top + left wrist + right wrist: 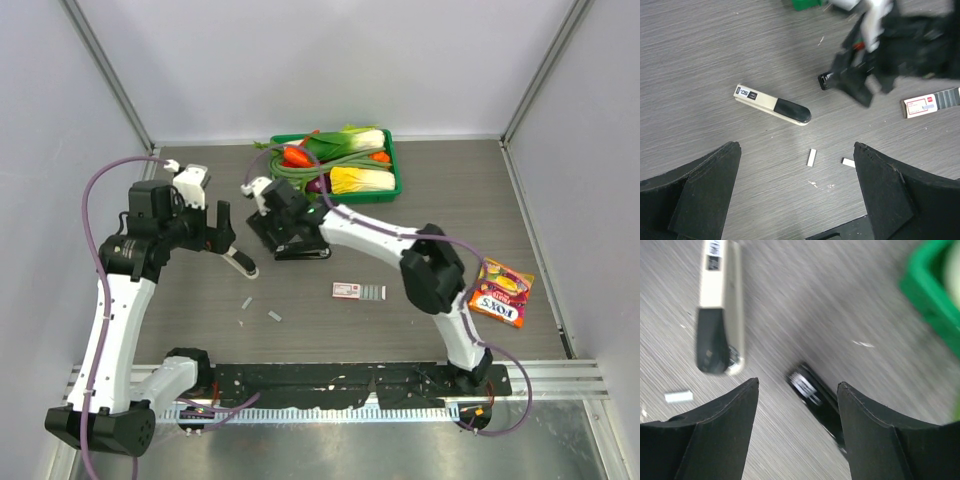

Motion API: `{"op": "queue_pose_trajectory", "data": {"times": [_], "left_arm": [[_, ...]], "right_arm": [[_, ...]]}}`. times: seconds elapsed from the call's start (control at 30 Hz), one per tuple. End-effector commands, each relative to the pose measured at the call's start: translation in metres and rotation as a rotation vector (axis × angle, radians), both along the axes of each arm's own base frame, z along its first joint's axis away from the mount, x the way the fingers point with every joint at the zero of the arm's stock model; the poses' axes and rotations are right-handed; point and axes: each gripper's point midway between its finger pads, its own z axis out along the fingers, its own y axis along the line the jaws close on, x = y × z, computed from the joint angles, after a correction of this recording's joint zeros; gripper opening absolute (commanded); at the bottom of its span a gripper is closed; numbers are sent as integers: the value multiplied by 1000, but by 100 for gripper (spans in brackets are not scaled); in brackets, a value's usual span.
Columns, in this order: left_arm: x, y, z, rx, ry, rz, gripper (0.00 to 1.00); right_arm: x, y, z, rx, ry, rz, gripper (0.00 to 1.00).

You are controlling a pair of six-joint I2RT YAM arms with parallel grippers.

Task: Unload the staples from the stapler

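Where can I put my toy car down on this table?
Best spot: the bare table on the right, between the green tray and the candy bag. There's also a strip along the near edge, in front of the staple box. The middle-left is crowded with the white stapler, the black stapler and loose staples.

Lit evenly and softly from above; only faint shadows on the grey wood-grain worktop (330, 330). Worktop crisp in top and left wrist views. Motion-smeared in right wrist view: streaked grain, fuzzy green plastic tray (935, 295), but crisp-edged right claw (798, 384).
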Motion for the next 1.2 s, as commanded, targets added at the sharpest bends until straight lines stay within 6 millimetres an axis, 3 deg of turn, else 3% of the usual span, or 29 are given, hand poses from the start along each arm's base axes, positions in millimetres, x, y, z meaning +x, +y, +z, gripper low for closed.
{"op": "queue_pose_trajectory", "data": {"times": [0.0,0.03,0.13,0.3,0.6,0.93,1.17], "left_arm": [[3,-6,9,-32,-33,-27,100],[3,-8,7,-36,-25,-33,100],[3,-11,4,-47,-15,-47,100],[1,-13,1,-50,-3,-59,100],[-6,-17,-8,-51,17,-105,100],[-4,-20,-7,-54,12,-132,100],[-7,-24,-7,-65,14,-153,100]], "right_arm": [[10,-69,44,-108,-118,40,69],[6,-81,49,-135,-131,47,69],[3,-109,29,-269,-128,66,69],[6,-121,7,-350,-107,70,69],[2,-106,-9,-277,-41,122,67],[-4,-108,-31,-282,18,180,65],[-2,-104,-33,-254,34,190,63]]}}
